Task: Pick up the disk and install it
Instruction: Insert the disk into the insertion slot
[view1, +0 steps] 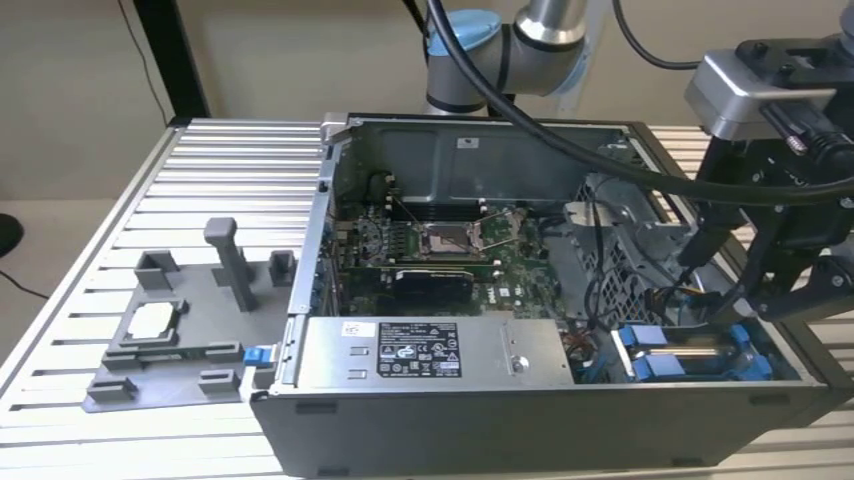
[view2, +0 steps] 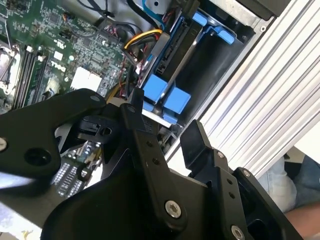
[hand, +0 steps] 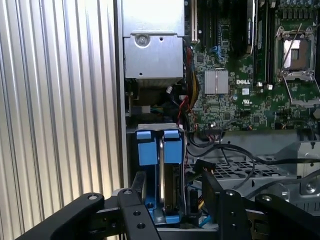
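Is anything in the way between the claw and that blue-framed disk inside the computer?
Nothing visible does. In the first wrist view the gripper is open, its fingers either side of the disk, which stands on edge between them.

The silver arm (view1: 550, 25) is wearing a blue joint cap (view1: 461, 35); black cables (view1: 514, 108) are trailing. The black pincer (hand: 174, 187) is carrying silver screws (view2: 173, 209).
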